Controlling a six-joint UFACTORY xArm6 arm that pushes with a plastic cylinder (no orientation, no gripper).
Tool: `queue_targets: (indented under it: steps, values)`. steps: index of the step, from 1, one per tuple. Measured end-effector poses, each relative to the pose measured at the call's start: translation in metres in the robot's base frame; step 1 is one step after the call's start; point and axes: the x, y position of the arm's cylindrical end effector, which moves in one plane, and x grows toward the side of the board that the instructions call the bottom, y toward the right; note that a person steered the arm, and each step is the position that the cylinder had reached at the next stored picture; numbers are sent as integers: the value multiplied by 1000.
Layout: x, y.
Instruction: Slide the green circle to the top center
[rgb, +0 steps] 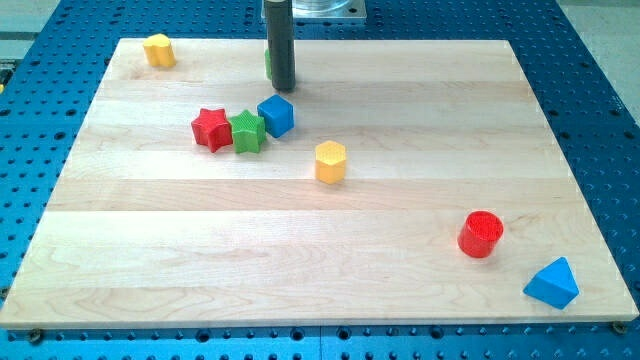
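Showing: wooden board (400, 200) on blue perforated bench (600, 120), rod coming down at the view's top centre.
Tip: my tip (281, 89) on the board, just above the blue cube (276, 115), apart from it.
Fingers: none fitted; bare rod, nothing to open, close or grip.
Task block: green circle (267, 62), only a thin green sliver at the rod's left edge; rest hidden behind the rod, shape not confirmable. Sits near the board's top edge, approx. mid-width.
Cluster: red star (211, 129) touching green star (246, 132), blue cube just beside it to the view's right.
Others: yellow block (158, 50) at top-left corner; yellow hexagon (331, 161) near centre; red cylinder (481, 234) and blue triangle (553, 284) at bottom right, well apart from the action.
Step in hand: prob. final nudge, block judged at or v. near goal.
Next move: short push toward the top edge if any gap remains, else stop; contact side unclear w/ block hidden.
Risk: overshoot off the top edge; sideways slip round the rod.
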Motion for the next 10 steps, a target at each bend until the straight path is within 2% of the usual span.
queue_targets:
  steps: [1, 2, 3, 4, 6, 8, 10]
  values:
    - [-2, -31]
    - [-35, -32]
    - [-45, -30]
    - [-56, -52]
    - [-47, 49]
    - [-21, 62]
    - [-20, 62]
